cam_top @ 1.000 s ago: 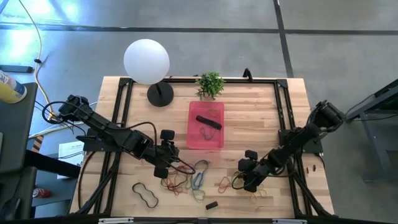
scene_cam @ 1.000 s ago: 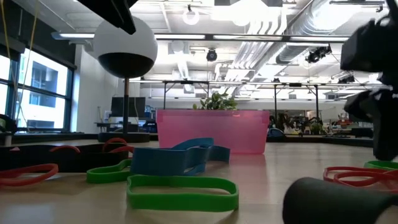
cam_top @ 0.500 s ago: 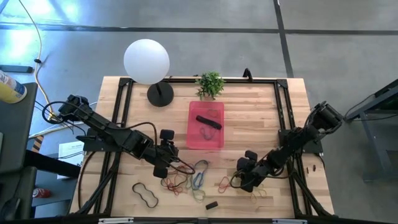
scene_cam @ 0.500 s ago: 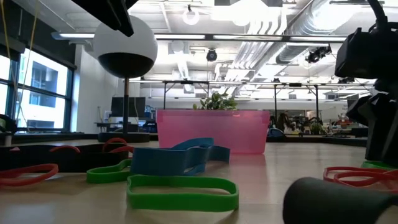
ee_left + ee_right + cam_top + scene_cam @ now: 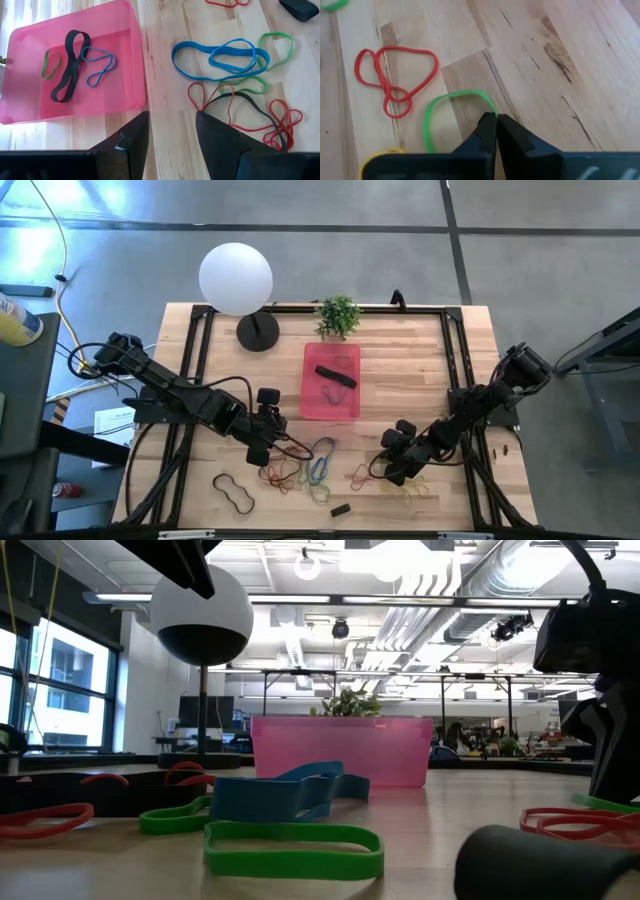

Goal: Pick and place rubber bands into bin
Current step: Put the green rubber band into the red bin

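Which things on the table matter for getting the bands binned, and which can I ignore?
Job:
- rubber bands loose on the wood
- pink bin, three bands inside
- green band at the right gripper, which is shut on it
- left gripper, open

Ignore:
- globe lamp
- potted plant
- small black block

high: straight down | low: table-level | 2 wrists: close | shared: bin [image 5: 331, 381]

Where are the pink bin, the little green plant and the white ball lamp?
Pink bin [image 5: 352, 408]: high view, on its bare floor.
Green plant [image 5: 338, 313]: high view, on its leaves.
White ball lamp [image 5: 235, 277]: high view, on the globe.
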